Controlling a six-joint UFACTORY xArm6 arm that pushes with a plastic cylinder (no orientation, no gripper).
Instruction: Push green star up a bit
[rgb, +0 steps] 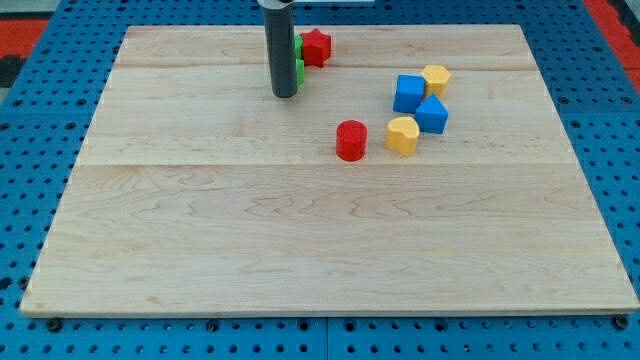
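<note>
Camera view: tool tip (285, 95), plain rod holding nothing, just below-left of mostly hidden green star (298, 60); red star (317, 46) touching star's right. Recentre beneath star, push gently.

A pale wooden surface (300, 240) with faint grain lines lies on a blue pegboard (40, 90) dotted with dark holes. Near the top edge, a dark grey rod partly hides a green block (299, 58) beside a red star (317, 46). Toward the right edge sit two blue blocks (409, 93) (432, 114), two yellow blocks (436, 78) (402, 135) and a red cylinder (351, 140).
</note>
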